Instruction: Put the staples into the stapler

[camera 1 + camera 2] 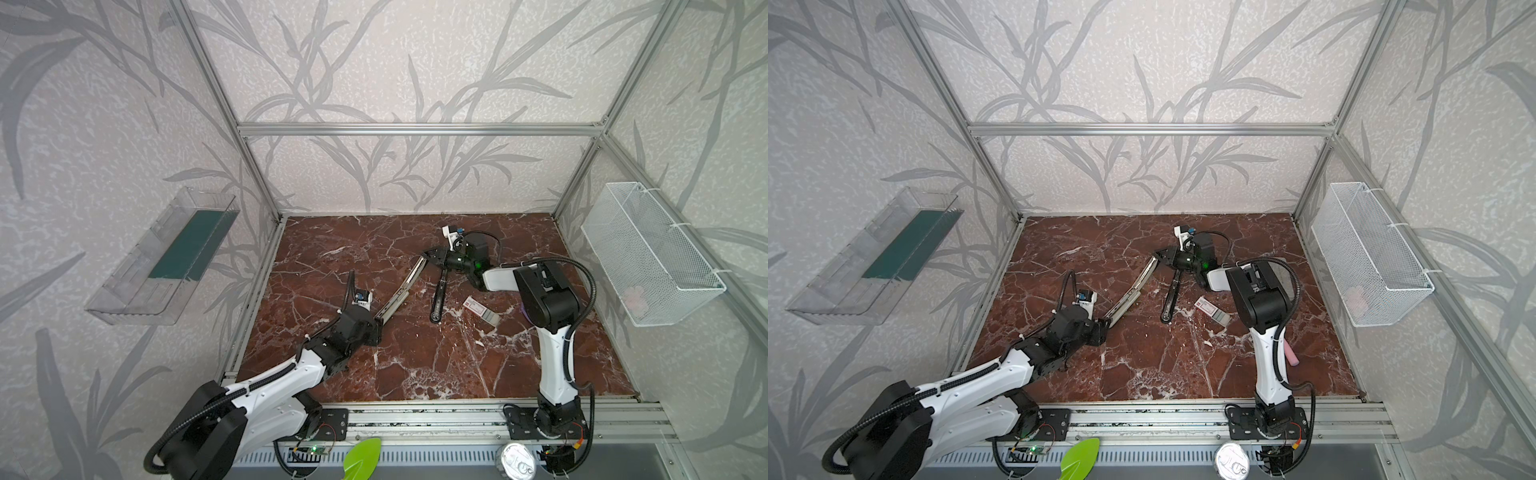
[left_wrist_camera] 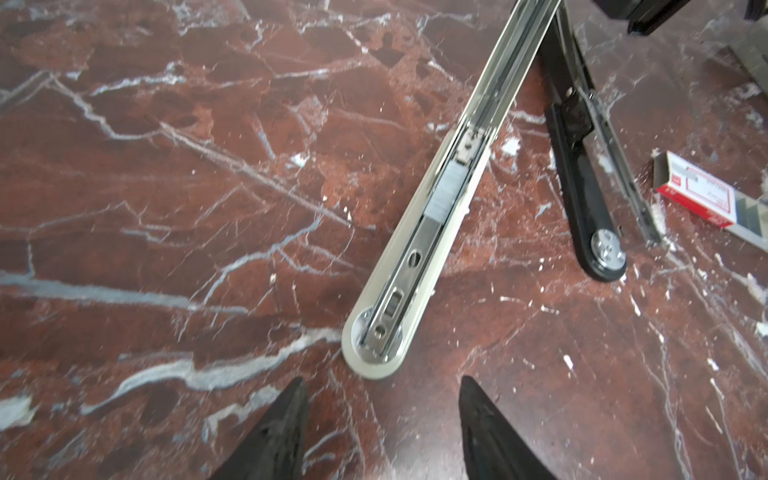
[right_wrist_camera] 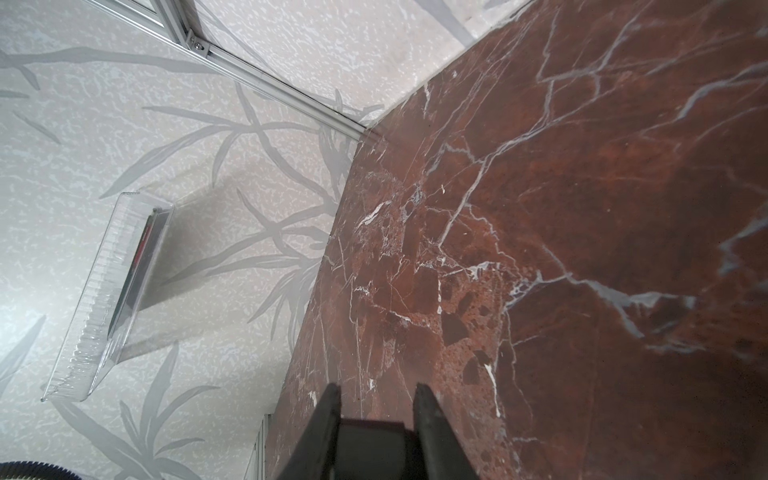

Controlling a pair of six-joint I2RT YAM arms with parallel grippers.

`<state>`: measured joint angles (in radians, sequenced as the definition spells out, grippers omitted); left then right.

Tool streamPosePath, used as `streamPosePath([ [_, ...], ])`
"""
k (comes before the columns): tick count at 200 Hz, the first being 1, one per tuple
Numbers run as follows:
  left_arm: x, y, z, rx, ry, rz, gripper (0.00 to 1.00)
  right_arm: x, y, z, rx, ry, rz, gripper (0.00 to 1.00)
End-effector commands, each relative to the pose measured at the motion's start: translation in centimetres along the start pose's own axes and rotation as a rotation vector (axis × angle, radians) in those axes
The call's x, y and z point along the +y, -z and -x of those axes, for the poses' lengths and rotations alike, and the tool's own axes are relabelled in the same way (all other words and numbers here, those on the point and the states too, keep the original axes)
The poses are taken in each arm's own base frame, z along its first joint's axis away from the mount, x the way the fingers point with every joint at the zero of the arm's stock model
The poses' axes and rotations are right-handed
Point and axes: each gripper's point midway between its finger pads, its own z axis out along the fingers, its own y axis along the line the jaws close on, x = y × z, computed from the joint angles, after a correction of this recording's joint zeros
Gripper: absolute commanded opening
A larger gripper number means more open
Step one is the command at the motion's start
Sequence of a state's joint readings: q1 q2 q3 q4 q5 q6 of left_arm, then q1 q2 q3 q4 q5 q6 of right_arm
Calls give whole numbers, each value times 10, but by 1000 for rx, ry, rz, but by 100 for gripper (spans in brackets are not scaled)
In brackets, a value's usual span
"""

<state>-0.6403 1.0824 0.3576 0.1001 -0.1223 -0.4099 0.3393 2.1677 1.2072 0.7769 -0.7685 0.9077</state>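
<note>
Looks maybe two-thirds done to me. The stapler (image 1: pixel 415 274) is splayed wide open on the desk (image 1: pixel 415 365). The right gripper (image 1: pixel 432 255) is clamped on its hinge end, around 12 o'clock of desk centre, and its wrist view shows something black pinched between the fingers.

From the hinge the grey arm (image 2: pixel 419 232) runs off toward 7 o'clock and the black base (image 2: pixel 582 195) toward 6. In the grey arm's metal rail there's what looks like a short staple strip (image 2: pixel 446 191), but it's blurry so I wouldn't swear to it.

The left gripper (image 2: pixel 383 380) is spread well apart and holding nothing, tips just short of the grey arm's rounded end.

The staples box (image 1: pixel 481 311) lies flat at 3 o'clock of the base's tip, slid partly open, with neither gripper touching it.

Left to do, I'd guess: fold the stapler shut.
</note>
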Motion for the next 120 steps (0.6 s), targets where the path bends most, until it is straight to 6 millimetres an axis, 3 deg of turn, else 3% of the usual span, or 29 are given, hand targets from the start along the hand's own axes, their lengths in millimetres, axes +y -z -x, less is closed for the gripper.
streamPosePath([
  [1, -2, -9, 6, -42, -36, -2, 58, 14, 0, 8, 9, 22, 47, 21],
  [49, -6, -29, -3, 25, -53, 2, 53, 14, -1, 6, 20, 26, 43, 21],
  [90, -17, -32, -11, 62, -81, -63, 42, 7, -2, 2, 40, 18, 11, 20],
  [120, -25, -37, -16, 92, -92, -103, 27, 8, -2, 3, 36, 29, 0, 20],
])
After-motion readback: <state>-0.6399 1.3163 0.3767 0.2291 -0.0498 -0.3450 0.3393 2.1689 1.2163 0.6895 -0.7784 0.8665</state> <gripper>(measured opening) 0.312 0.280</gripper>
